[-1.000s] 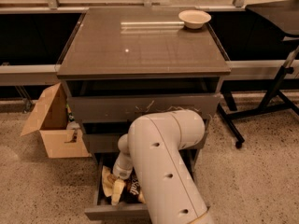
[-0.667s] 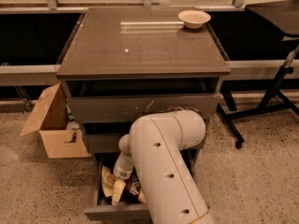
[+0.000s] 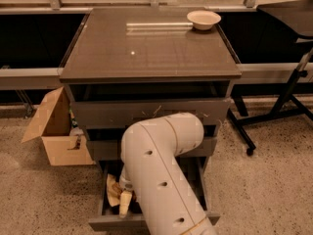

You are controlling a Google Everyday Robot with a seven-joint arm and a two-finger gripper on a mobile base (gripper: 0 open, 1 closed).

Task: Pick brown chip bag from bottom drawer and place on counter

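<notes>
1. The brown chip bag lies crumpled at the left of the open bottom drawer, well below the counter.
2. It looks light, soft and crinkly, and the foil is probably slick. A pinch on a folded edge or seam should hold better than the puffy middle.
3. The gripper is down inside the drawer, right against the bag and half hidden behind the arm.
4. Clamped on the bag or released? Cannot tell from here.

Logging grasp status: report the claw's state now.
Claw: down in the bottom drawer by the brown chip bag; open or closed cannot be told.
</notes>
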